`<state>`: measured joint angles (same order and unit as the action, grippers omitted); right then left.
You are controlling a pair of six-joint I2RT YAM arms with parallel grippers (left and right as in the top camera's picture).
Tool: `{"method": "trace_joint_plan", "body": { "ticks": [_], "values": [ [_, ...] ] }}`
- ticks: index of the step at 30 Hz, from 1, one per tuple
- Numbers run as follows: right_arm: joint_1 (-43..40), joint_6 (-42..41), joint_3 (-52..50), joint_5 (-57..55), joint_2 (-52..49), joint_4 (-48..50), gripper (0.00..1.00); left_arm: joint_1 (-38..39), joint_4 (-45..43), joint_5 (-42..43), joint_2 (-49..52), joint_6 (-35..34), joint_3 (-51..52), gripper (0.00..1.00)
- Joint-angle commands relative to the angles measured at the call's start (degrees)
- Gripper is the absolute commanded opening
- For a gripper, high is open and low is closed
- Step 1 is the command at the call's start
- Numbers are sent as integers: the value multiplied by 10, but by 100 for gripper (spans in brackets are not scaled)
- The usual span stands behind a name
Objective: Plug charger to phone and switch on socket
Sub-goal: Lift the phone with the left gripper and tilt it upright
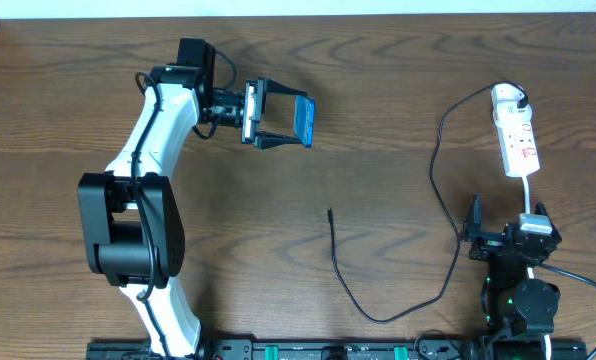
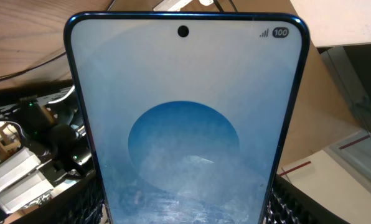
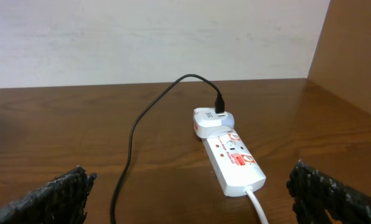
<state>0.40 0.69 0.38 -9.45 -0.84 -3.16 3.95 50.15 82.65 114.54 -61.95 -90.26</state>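
Note:
My left gripper point(image 1: 281, 122) is shut on the phone point(image 1: 302, 121), holding it on edge above the table at the upper middle. In the left wrist view the blue screen of the phone point(image 2: 185, 124) fills the frame between the fingers. The black charger cable point(image 1: 440, 170) runs from a white adapter in the socket point(image 1: 515, 132) at the right, loops down, and ends in a free plug tip point(image 1: 330, 211) on the table. My right gripper point(image 1: 508, 240) is open and empty just below the socket. In the right wrist view the socket point(image 3: 232, 157) lies ahead, between the open fingers.
The socket's white cord point(image 1: 528, 195) runs down toward the right arm's base. A wooden wall point(image 3: 353, 56) stands at the right. A black rail point(image 1: 308, 350) lines the table's front edge.

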Motion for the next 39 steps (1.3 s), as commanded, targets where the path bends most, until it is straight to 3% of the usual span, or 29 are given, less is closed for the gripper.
{"method": "trace_joint_plan", "body": {
  "ticks": [1,39],
  "values": [
    [4,7,-1,-1,3,-2,99,0,1,40,-24,-9,-1,7],
    [4,7,-1,2,3,-1,99,0,1,39,-24,-7,-1,7]
  ]
}}
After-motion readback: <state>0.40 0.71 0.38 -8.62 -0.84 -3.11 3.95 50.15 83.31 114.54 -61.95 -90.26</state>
